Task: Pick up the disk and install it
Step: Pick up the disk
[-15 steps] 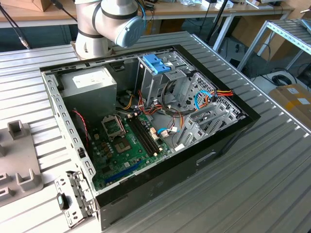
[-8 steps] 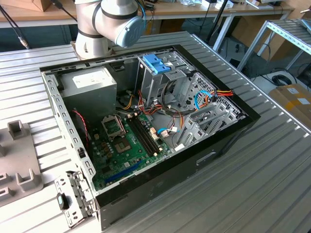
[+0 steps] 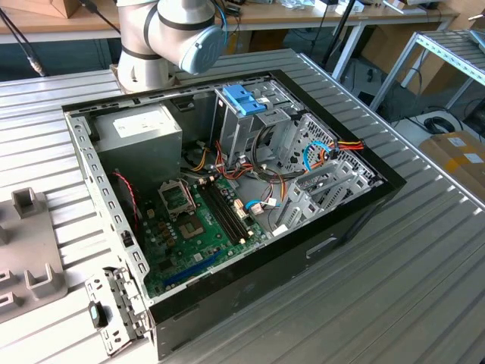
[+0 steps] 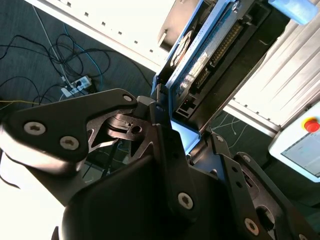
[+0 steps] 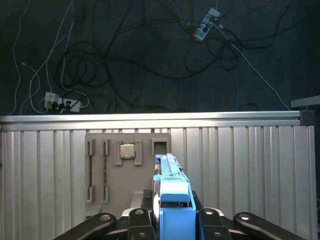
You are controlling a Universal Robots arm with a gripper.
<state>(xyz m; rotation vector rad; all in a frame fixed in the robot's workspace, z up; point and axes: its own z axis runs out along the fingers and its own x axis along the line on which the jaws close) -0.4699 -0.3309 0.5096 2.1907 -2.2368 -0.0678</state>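
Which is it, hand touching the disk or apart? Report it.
Touching. In the first wrist view the hand clamps the disk on both sides, no gap.

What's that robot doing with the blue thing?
The robot's gripper is clamped on the disk, a drive in a light-blue frame. It holds it in the air over the table and a grey tray. The open computer case sits on the table, and the disk is not in it yet.
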